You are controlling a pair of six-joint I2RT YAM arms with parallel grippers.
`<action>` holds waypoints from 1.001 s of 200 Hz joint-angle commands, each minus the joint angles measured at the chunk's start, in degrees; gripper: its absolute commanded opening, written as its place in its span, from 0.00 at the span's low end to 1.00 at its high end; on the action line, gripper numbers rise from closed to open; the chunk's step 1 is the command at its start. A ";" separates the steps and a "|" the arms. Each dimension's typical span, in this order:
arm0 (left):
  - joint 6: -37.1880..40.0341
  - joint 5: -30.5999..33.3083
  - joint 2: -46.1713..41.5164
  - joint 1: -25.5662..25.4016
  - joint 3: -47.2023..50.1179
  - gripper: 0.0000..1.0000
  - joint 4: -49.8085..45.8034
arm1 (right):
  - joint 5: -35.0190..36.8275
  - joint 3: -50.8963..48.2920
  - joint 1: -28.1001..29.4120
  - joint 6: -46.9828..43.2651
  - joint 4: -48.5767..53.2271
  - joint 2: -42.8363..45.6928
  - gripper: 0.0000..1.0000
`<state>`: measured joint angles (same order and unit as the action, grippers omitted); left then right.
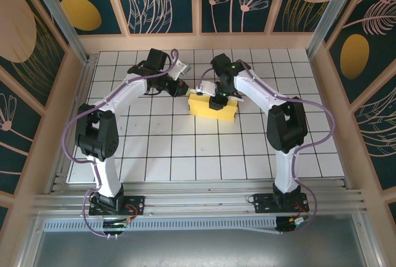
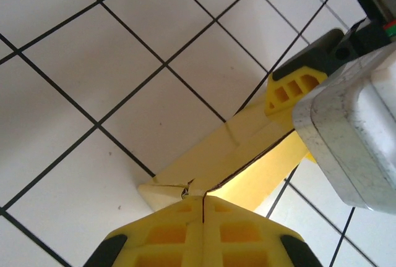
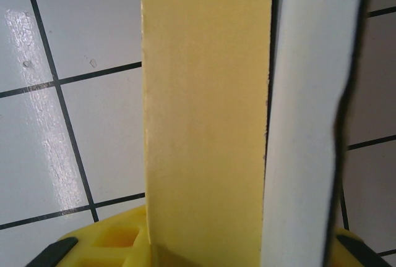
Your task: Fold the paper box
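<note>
In the left wrist view, the left gripper [image 2: 203, 200] sits at the bottom centre of the frame. Its two yellow fingers are pressed flat together, leaving only a thin seam between them. A crumpled corner of the paper box [image 2: 247, 143] touches the very tips. I cannot tell whether the card is nipped in that seam or only lies against it. From there the yellow card rises as a narrow folded strip toward the upper right. There the right gripper [image 2: 297, 88] rests a yellow finger on it, just under its silver body.

In the right wrist view, the right gripper [image 3: 229, 248] is at the bottom edge with its jaws clamped on the paper box [image 3: 204, 125]. A yellow panel runs straight up the middle of the frame from between the fingers. A white-faced flap [image 3: 303, 125] stands beside it on the right.

From above, the left gripper [image 1: 180, 88] and right gripper [image 1: 216, 101] meet just above the centre of the frame. The paper box [image 1: 213, 111] shows as a yellow block under the right one, and its left end is near the left gripper. It lies on the white tiled table [image 1: 185, 149], slightly above the middle of the grid. Both arms arc in from the bottom edge. Dark floral wall panels [image 1: 161, 1] close off the top and sides.
</note>
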<state>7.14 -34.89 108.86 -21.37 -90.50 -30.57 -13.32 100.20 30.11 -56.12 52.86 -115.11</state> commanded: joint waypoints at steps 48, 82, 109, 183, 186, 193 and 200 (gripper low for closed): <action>-11.68 -2.72 -2.81 -0.62 6.04 0.00 8.25 | -1.81 -2.38 0.65 0.91 -1.83 -0.77 0.27; -15.76 -0.13 -4.08 -2.20 9.92 0.00 12.43 | -0.84 -2.78 0.74 1.67 -3.09 -0.69 0.25; -17.30 1.62 -4.56 -3.11 12.35 0.00 15.59 | -0.74 -2.99 0.76 1.97 -3.68 -0.47 0.25; -18.85 2.08 -5.53 -3.42 18.96 0.00 20.08 | -0.48 -4.14 0.74 1.98 -4.52 0.30 0.25; -18.78 2.56 -5.66 -3.42 19.26 0.00 20.17 | -0.52 -4.14 0.74 1.98 -4.52 0.32 0.25; -18.67 3.59 -5.88 -3.42 19.85 0.00 20.49 | -0.56 -4.14 0.74 1.98 -4.43 0.31 0.25; -18.21 4.09 -6.02 -3.42 20.25 0.00 20.48 | -0.56 -4.21 0.75 2.03 -4.52 0.40 0.25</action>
<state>-10.81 -32.16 102.17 -22.92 -73.71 -7.55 -12.29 98.28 30.11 -53.32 50.76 -113.97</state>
